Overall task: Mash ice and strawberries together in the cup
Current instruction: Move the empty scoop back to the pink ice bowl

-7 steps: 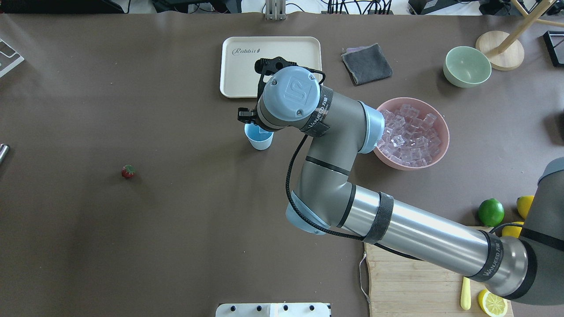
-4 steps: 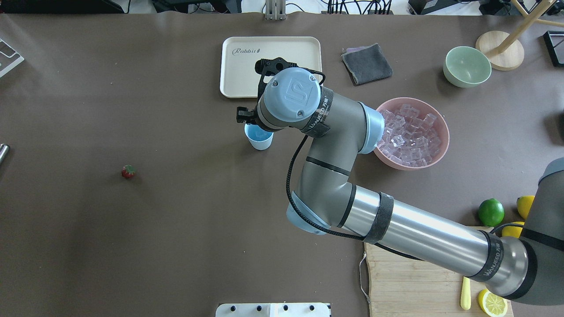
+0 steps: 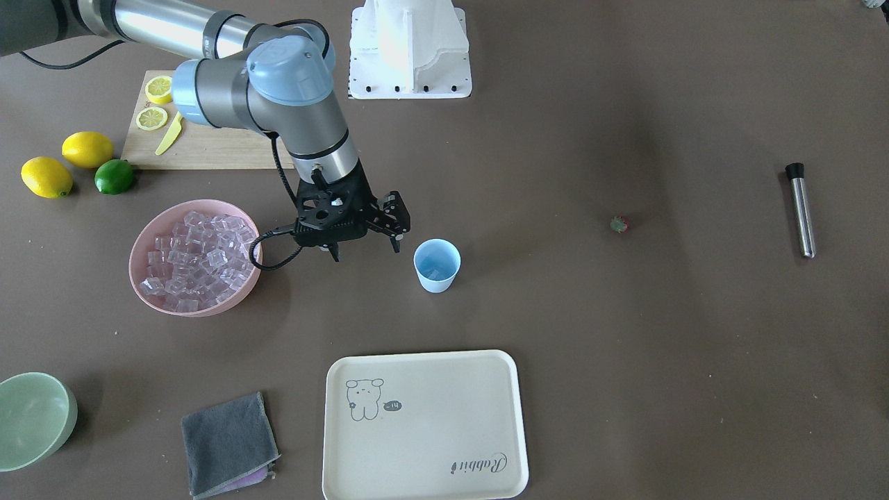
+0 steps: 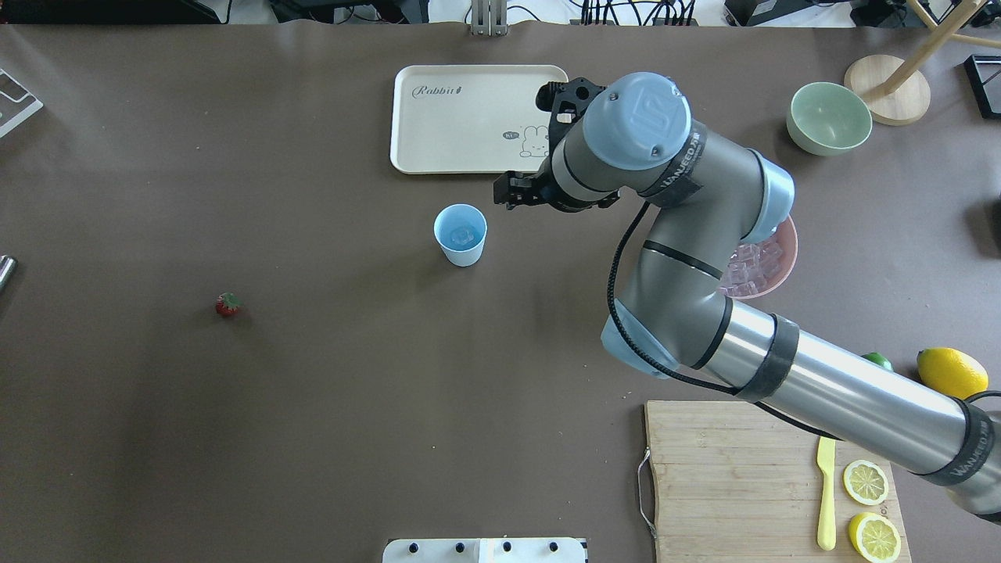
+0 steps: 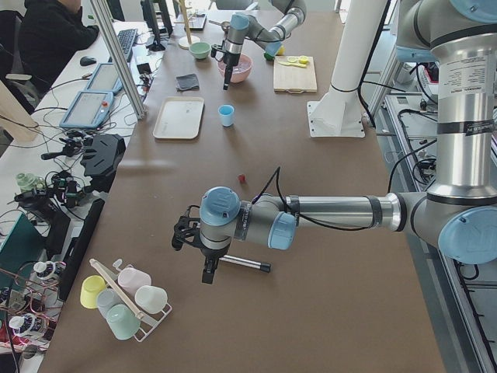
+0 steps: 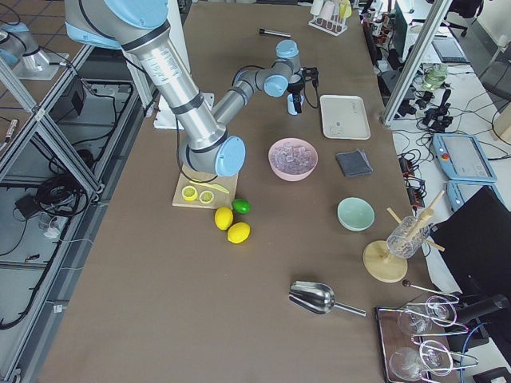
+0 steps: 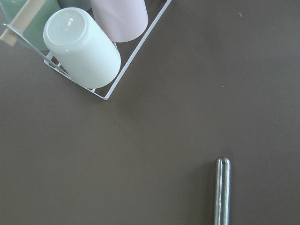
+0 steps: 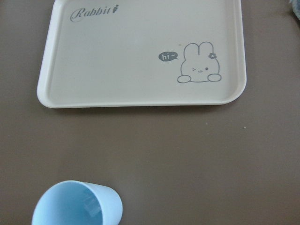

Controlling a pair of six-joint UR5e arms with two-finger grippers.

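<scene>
The light blue cup [image 4: 460, 234] stands upright mid-table, also in the front view [image 3: 437, 265] and the right wrist view [image 8: 77, 206]. One clear ice cube [image 4: 467, 232] lies inside it. More ice [image 3: 198, 257] fills the pink bowl [image 3: 133, 267]. My right gripper [image 3: 364, 248] is open and empty, hovering between the cup and the pink bowl. The strawberry [image 4: 227, 304] lies alone on the table far to the cup's left. My left gripper [image 5: 206, 268] shows only in the exterior left view, above a metal muddler [image 7: 222, 190]; it is open.
A cream tray [image 4: 477, 117] lies behind the cup. A grey cloth [image 3: 229, 444] and a pale green bowl [image 4: 829, 117] sit at the back right. A cutting board [image 4: 735, 485] with lemon slices, whole lemons and a lime are near right. A cup rack [image 7: 84, 47] is by the muddler.
My right arm has swung right, away from above the cup toward the pink bowl. The cup is now uncovered and shows an ice cube inside.
</scene>
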